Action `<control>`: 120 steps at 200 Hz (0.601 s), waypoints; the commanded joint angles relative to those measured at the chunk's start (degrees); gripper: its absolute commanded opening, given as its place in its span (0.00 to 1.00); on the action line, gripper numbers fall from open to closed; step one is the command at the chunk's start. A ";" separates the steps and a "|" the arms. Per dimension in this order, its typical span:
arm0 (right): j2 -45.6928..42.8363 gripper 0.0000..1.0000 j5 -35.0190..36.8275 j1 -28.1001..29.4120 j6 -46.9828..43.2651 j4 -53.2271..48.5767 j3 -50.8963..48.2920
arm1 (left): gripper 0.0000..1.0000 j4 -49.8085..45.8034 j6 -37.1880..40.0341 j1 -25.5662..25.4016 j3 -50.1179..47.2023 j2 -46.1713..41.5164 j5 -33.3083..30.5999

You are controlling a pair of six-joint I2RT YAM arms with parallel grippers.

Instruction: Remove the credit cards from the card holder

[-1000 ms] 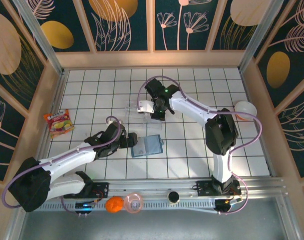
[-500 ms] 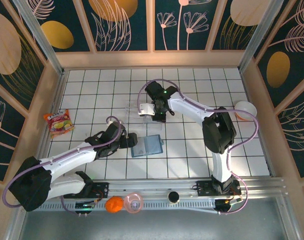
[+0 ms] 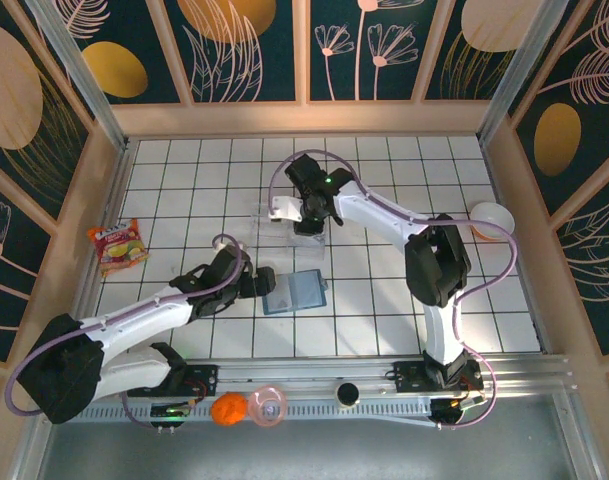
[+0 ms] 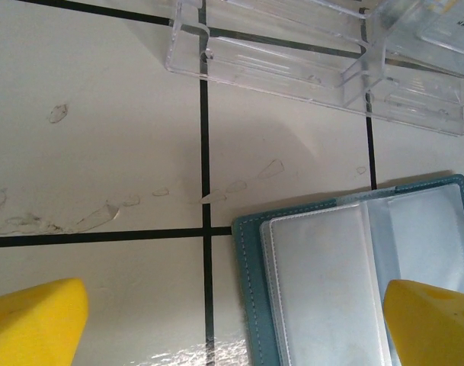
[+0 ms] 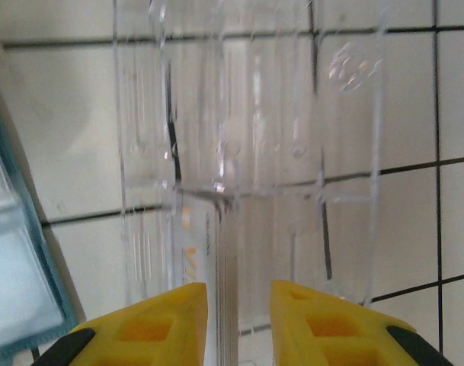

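Note:
The card holder (image 3: 295, 292) lies open on the tiles, teal outside with clear sleeves inside (image 4: 353, 282). My left gripper (image 3: 264, 280) hovers at its left edge, its yellow fingers (image 4: 33, 320) spread wide and holding nothing. My right gripper (image 3: 306, 222) points down into the clear plastic tray (image 3: 266, 212). In the right wrist view a thin pale credit card (image 5: 216, 252) with orange print stands on edge inside the tray, in the gap of the right gripper (image 5: 238, 293). The jaws stand slightly apart, clear of the card on both sides.
The tray (image 4: 315, 61) sits just beyond the card holder. A snack packet (image 3: 117, 245) lies at the far left and a white bowl (image 3: 491, 217) at the right wall. An orange (image 3: 227, 408) and small items rest on the front rail.
The right gripper's jaws have parted from shut, letting go of the card in the tray, and its wrist shifted slightly left. The left arm has not moved.

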 commanded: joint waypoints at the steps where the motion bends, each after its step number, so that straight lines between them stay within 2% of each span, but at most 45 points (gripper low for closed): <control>1: -3.25 0.28 -3.80 1.46 7.27 2.58 2.11 | 0.99 1.82 -1.34 0.46 -1.72 -2.36 -0.24; 19: -4.52 0.29 -5.96 2.27 14.04 6.87 1.09 | 0.99 2.58 -2.52 0.45 -3.21 -4.49 -0.72; 46: -6.96 0.30 -4.09 4.22 26.66 14.78 -3.56 | 0.99 2.93 -3.64 0.44 -5.38 -7.67 -1.35; 88: -14.69 0.33 -6.38 5.47 51.61 29.39 -20.84 | 0.99 3.87 -5.73 0.45 -8.40 -11.06 -1.84; 120: -20.94 0.34 1.62 11.64 61.36 31.44 -32.25 | 0.99 3.04 -6.86 0.40 -10.16 -14.10 -3.41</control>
